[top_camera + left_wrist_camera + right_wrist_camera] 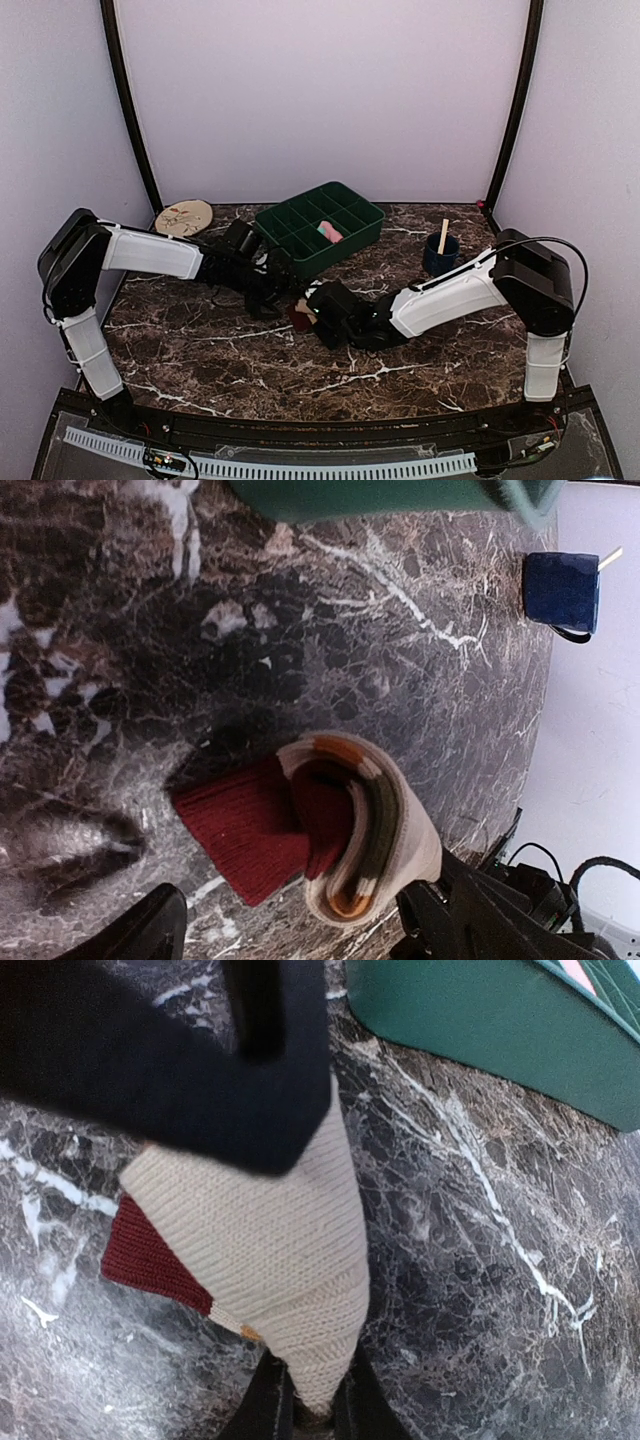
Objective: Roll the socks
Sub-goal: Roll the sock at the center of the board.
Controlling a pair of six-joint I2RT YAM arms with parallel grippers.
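I reckon I'm partway through the first sock. The beige striped sock (340, 840) lies on the marble worktop (220, 350), wound into a loose coil. From the left wrist view I can see the layers at its open end, orange and olive bands inside, with a maroon flap sticking out of the side away from my right tool (312, 1406).

That right tool is pinched shut on the narrow beige tip of the sock, so one end is pinned. My left tool (268, 293) stands wide open directly above the coil, one finger on either side of it. I can't tell whether either finger touches the fabric.

As I judge it, the maroon flap needs tucking or wrapping in, and the coil needs tightening before it will hold.

The pink sock (328, 232) sits beyond both tools in a compartment of the green tray (300, 245). It is too small in view for me to say whether it is rolled. If it isn't, that sock is left to do.
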